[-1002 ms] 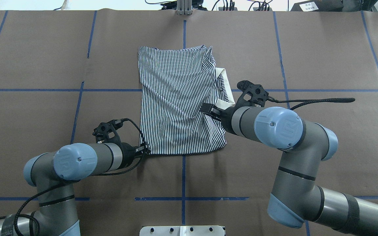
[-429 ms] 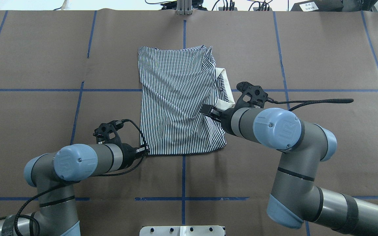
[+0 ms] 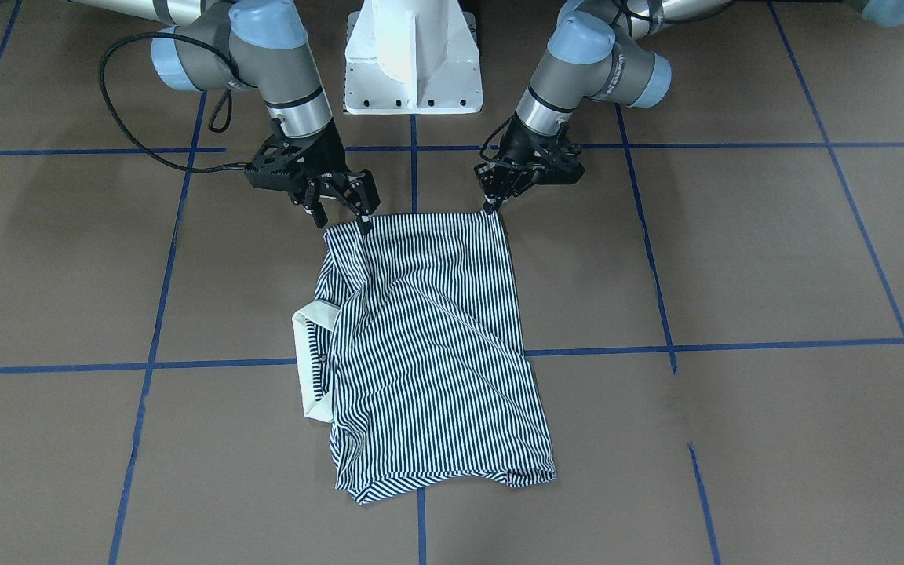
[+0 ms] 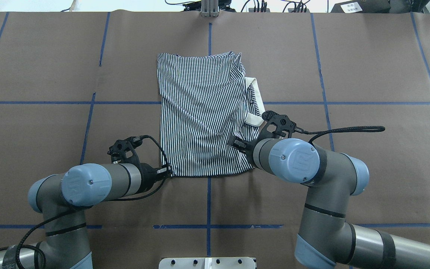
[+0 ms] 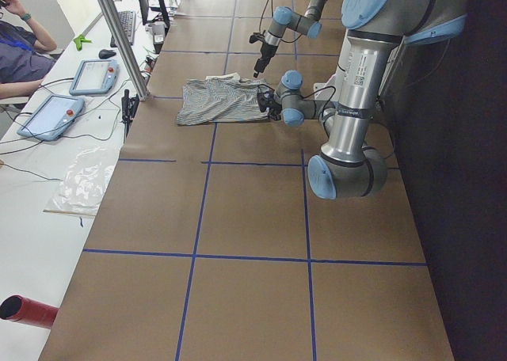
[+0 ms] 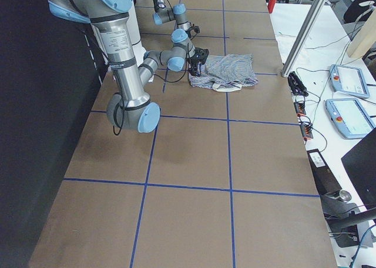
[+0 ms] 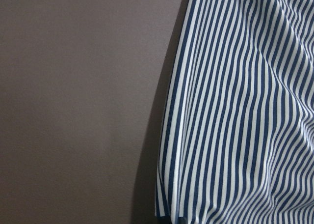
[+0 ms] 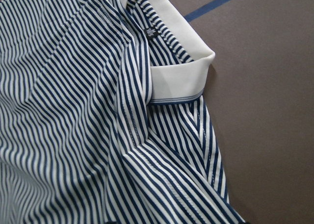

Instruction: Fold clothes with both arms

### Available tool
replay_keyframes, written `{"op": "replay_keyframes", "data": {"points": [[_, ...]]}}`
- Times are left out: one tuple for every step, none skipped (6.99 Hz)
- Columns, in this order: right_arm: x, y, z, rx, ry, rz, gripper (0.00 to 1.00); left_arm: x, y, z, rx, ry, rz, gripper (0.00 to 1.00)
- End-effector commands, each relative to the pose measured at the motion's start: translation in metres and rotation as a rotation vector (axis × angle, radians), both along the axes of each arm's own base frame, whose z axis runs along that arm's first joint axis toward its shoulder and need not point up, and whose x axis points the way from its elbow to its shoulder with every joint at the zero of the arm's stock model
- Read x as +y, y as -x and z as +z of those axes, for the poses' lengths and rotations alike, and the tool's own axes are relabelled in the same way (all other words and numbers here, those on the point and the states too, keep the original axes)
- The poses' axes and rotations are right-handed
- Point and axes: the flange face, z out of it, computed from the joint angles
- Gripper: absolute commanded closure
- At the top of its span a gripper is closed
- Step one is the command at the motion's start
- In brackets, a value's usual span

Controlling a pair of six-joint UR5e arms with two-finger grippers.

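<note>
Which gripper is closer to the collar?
Right. The right gripper is at the polo shirt corner on the collar side; the left gripper is at the opposite corner.

Light: you have bright, even light on the table (image 4: 50,56).
Shadows: soft and short; a dark band edges the shirt (image 7: 235,111) in your left wrist view.
Exposure: overhead's far strip blows out white; side views go black along the robot's edge.
Focus: stripes crisp in both wrist views.
</note>
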Motion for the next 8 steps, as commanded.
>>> {"op": "replay_keyframes", "data": {"points": [[-0.011, 0.0355, 0.0148, 0.082, 0.031, -0.007, 0.19, 0.0004, 0.0008, -0.0013, 0.003, -0.001, 0.001, 1.0], [-0.011, 0.0376, 0.0158, 0.103, 0.042, -0.015, 0.19, 0.0004, 0.0008, -0.0013, 0.003, -0.001, 0.001, 1.0], [-0.0109, 0.0377, 0.0169, 0.11, 0.046, -0.017, 0.19, 0.0004, 0.0003, -0.0018, 0.004, -0.002, 0.003, 1.0], [-0.0107, 0.0378, 0.0169, 0.11, 0.046, -0.018, 0.19, 0.0004, 0.0005, -0.0008, 0.003, -0.001, 0.003, 1.0], [-0.0083, 0.0398, 0.0176, 0.111, 0.048, -0.021, 0.2, 0.0004, 0.0005, -0.0008, 0.003, -0.001, 0.003, 1.0], [-0.0058, 0.0414, 0.0176, 0.111, 0.048, -0.024, 0.3, 0.0004, 0.0005, -0.0008, 0.003, 0.0, 0.002, 1.0], [-0.0048, 0.042, 0.0174, 0.109, 0.048, -0.024, 0.5, 0.0006, 0.0005, -0.001, 0.004, -0.001, 0.004, 1.0], [-0.0045, 0.0412, 0.0143, 0.102, 0.048, -0.023, 0.85, 0.0005, 0.0006, -0.0012, 0.006, -0.002, 0.003, 1.0]]}}
